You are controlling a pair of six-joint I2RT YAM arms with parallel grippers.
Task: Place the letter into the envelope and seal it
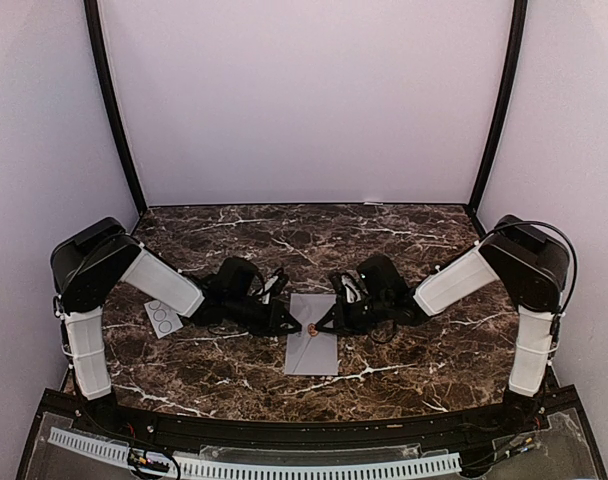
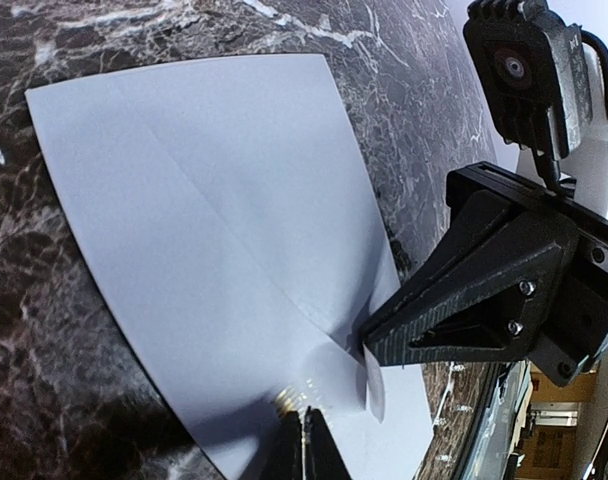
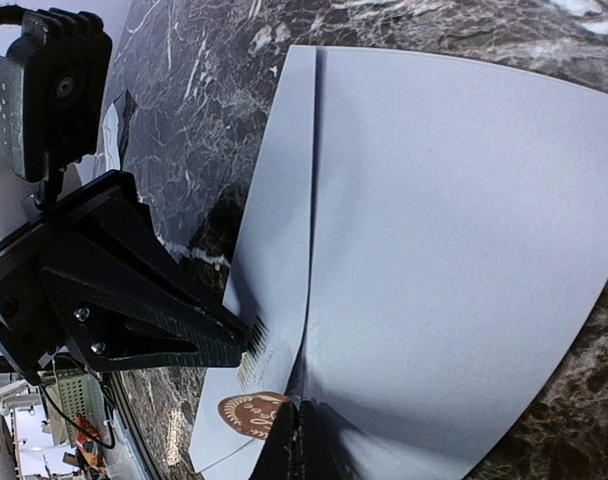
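Observation:
The grey-lavender envelope (image 1: 312,355) lies flat at the middle of the marble table, its flap folded down (image 2: 204,200) (image 3: 454,230). A round brown-red seal sticker (image 3: 246,415) with a gold pattern is held over the envelope. My left gripper (image 1: 296,326) comes in from the left, shut, its tips (image 2: 306,445) at the envelope, just short of the sticker. My right gripper (image 1: 326,324) comes in from the right, shut, its tips (image 3: 304,440) holding the sticker by its edge. The two grippers nearly meet over the envelope. The letter is not in view.
A small white sticker sheet (image 1: 164,318) with circles lies on the table (image 1: 414,360) at the left, partly under my left forearm. Plain lavender walls close in the back and sides. A black rail runs along the near edge.

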